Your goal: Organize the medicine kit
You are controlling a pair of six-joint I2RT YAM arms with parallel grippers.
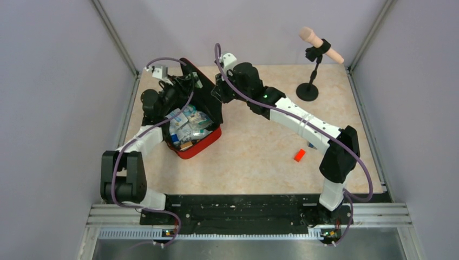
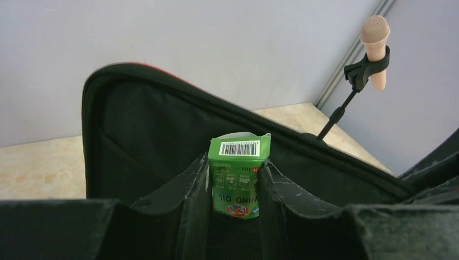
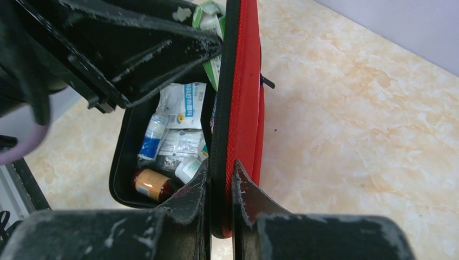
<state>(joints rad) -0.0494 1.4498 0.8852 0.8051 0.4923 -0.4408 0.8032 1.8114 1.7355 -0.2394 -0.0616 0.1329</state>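
Top: medicine kit [image 1: 203,145] sits open at left-centre of table [image 1: 260,151], lid [image 1: 203,95] upright, base packed with packets. Open tabletop to its right; small red block [image 1: 299,155] and mic stand [image 1: 308,89] are well apart from it.
Left wrist: left gripper [image 2: 234,162] clamps green box [image 2: 238,179] printed "WIND OIL", barcode on top, just before the lid's black lining.
Right wrist: right gripper [image 3: 221,168] pinches the lid's red edge. Brown bottle [image 3: 151,184] in the base's near corner.
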